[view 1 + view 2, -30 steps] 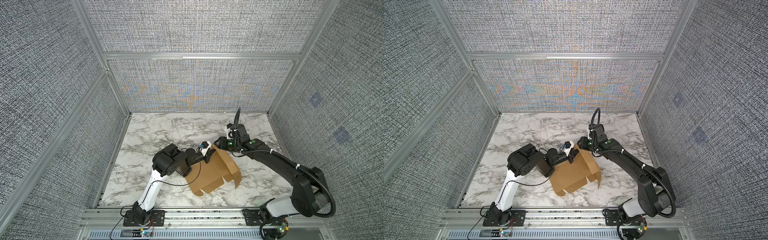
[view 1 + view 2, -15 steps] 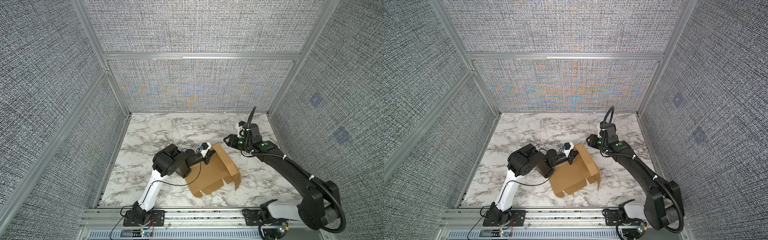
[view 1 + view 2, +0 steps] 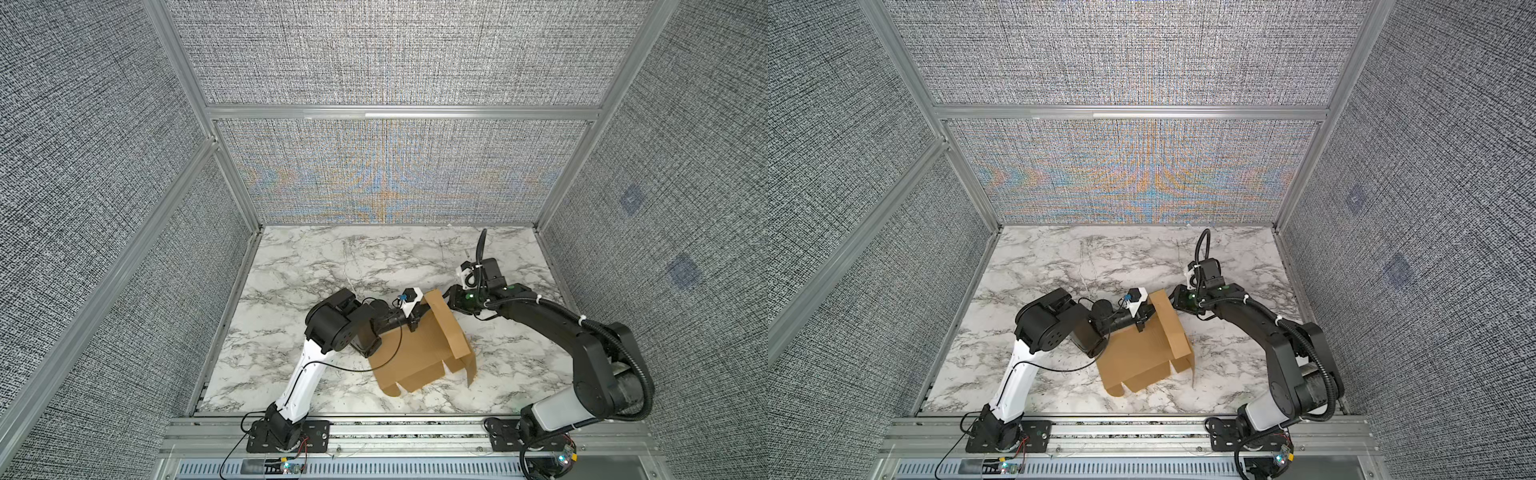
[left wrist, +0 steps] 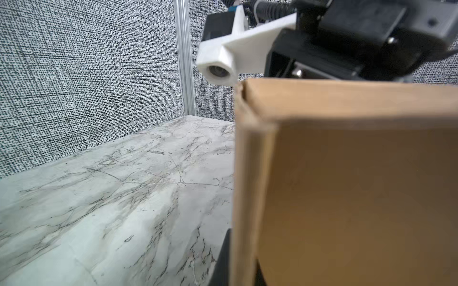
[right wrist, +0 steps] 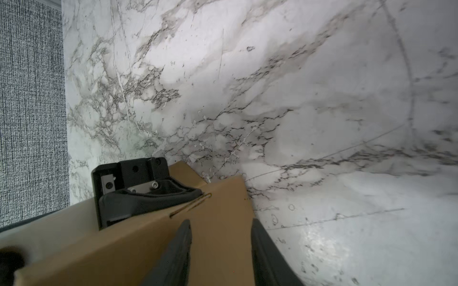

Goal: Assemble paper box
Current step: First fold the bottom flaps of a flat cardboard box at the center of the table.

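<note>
In both top views the half-folded box [image 3: 415, 353] [image 3: 1142, 353] lay on the surface [image 3: 332, 266]. The left fingers [image 3: 413, 325] were clamped on its raised flap, and the right fingers [image 3: 450, 300] were at the flap's far edge. In the left wrist view, cardboard filled much of the right half of the frame. In the right wrist view, the right fingers stood narrowly apart over the flap.

The paper box [image 4: 347, 188] is blurred and cut off in the left wrist view. In both top views the tips of the right gripper [image 3: 449, 296] are too small to make out
</note>
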